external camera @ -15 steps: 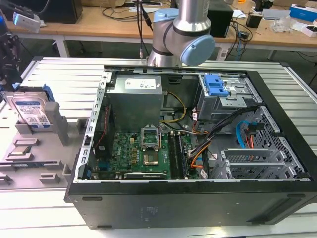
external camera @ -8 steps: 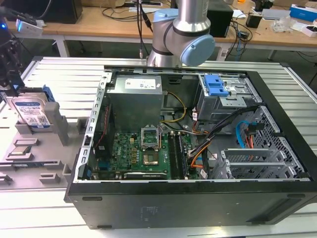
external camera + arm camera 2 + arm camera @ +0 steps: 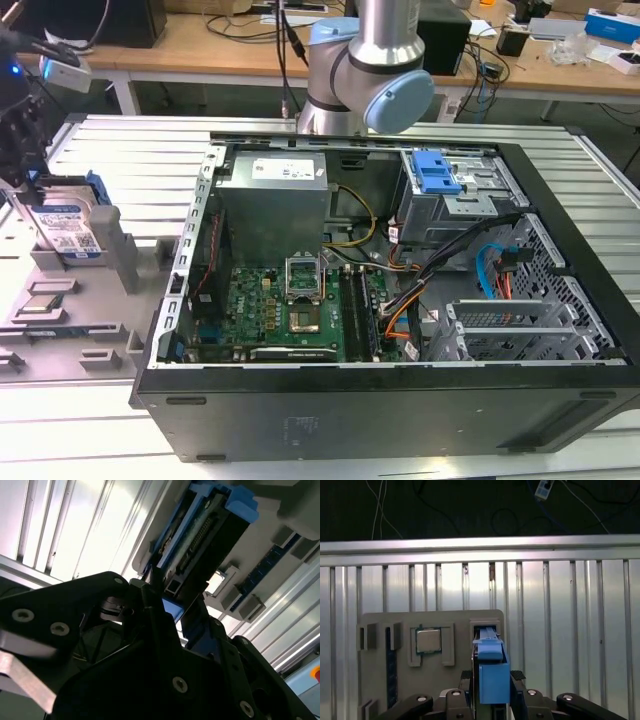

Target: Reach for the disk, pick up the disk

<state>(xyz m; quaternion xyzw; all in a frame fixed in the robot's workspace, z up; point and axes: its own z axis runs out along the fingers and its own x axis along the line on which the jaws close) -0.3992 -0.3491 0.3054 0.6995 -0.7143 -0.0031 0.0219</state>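
The disk stands upright in a grey holder on the worktop, and the print on its white-and-blue label is illegible. The jaws straddle its blue bracket; whether they pinch it, I cannot tell.

Disk is silver with a white-and-blue barcode label and blue edging. Gripper's all black. Holder is plain grey, table is silver with a ribbed stripe pattern. Case is black, board inside green, caddy bright blue, chip silver.
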